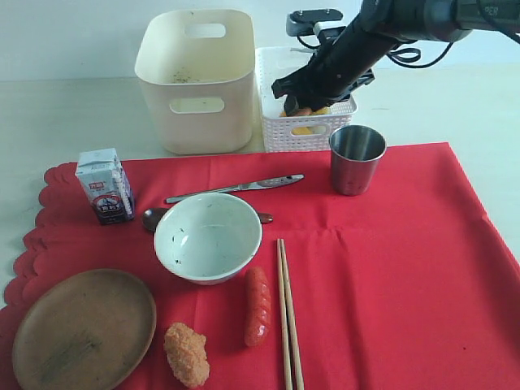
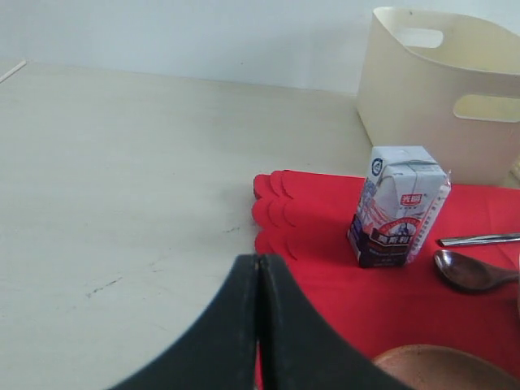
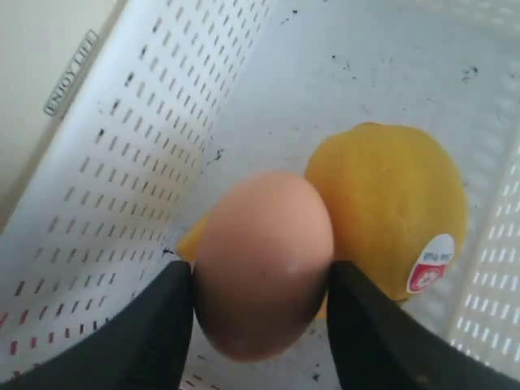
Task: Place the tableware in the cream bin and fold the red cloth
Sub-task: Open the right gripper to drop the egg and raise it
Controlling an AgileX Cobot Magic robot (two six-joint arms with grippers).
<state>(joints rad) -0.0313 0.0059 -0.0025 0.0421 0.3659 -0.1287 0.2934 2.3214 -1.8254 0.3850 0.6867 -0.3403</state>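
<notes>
Right gripper (image 3: 260, 284) is clamped on an egg (image 3: 264, 236) inside the white basket (image 1: 305, 134); left gripper (image 2: 258, 272) is closed and empty. We judge the steel cup (image 1: 356, 158), upper right of centre on the red cloth (image 1: 406, 260), stiff, light, slippery: take its rim.

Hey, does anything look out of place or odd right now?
Nothing spilled or broken. The one oddity: the right claw grips an egg in the white basket, next to a lemon, while the bowl, cup and plate sit on the red cloth, not in the cream bin.
</notes>
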